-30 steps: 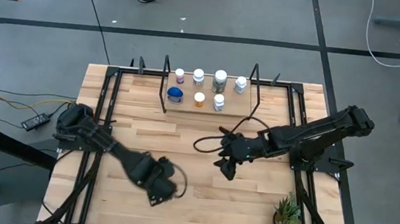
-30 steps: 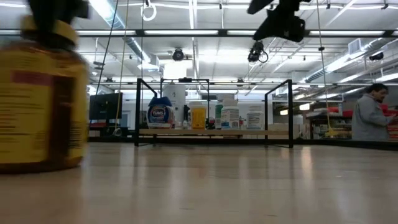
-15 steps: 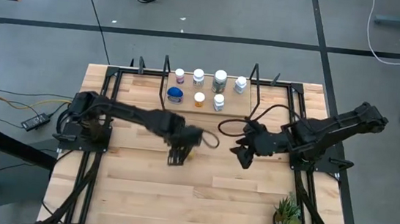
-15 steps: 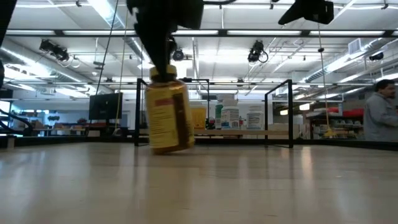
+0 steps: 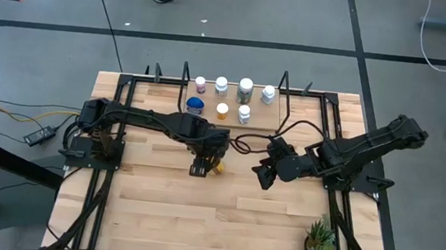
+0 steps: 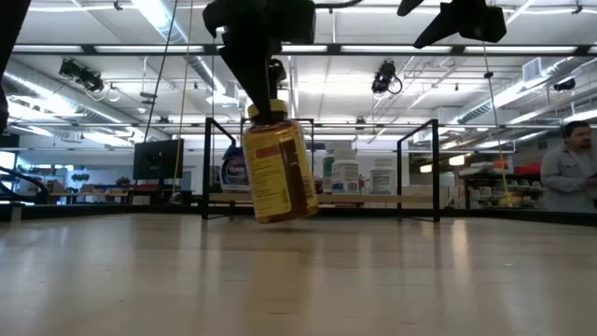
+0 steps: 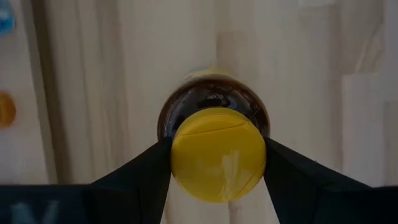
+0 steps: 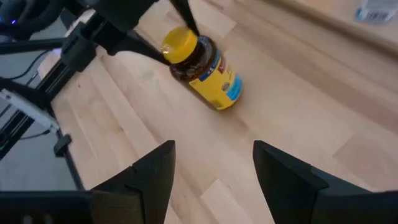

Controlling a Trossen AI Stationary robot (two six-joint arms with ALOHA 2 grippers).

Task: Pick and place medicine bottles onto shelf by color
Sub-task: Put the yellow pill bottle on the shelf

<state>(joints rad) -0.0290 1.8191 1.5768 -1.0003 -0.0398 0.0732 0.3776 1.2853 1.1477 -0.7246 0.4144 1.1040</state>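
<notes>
My left gripper (image 5: 203,167) is shut on an amber-yellow bottle (image 6: 280,173) with a yellow cap, mid-table, on the near side of the shelf. The bottle also shows in the right wrist view (image 8: 205,68). The shelf (image 5: 260,122), a light-wood board between black uprights, stands at the far middle and carries several small bottles, among them a blue-lidded one (image 5: 196,104) and an orange one (image 5: 222,108). My right gripper (image 8: 211,174) is open and empty, to the right of the held bottle. My left gripper pinches the bottle's yellow cap (image 7: 180,155) between its two fingers (image 7: 140,177), one on each side of the cap. The fingers come from above, pointing down. The bottle hangs tilted below them, its bottom (image 6: 289,217) low over the table; whether it touches I cannot tell.
A small green potted plant (image 5: 320,239) stands at the near right corner. Black frame rails run along the table's left and right sides. Bare wood lies between the bottle and the shelf. A person (image 6: 571,173) stands in the room beyond.
My left gripper has carried the amber-yellow bottle from the table's near left toward the far edge and the right, to the middle before the shelf. The bottle now hangs tilted. My right gripper has drawn back a little toward the table's right edge.
</notes>
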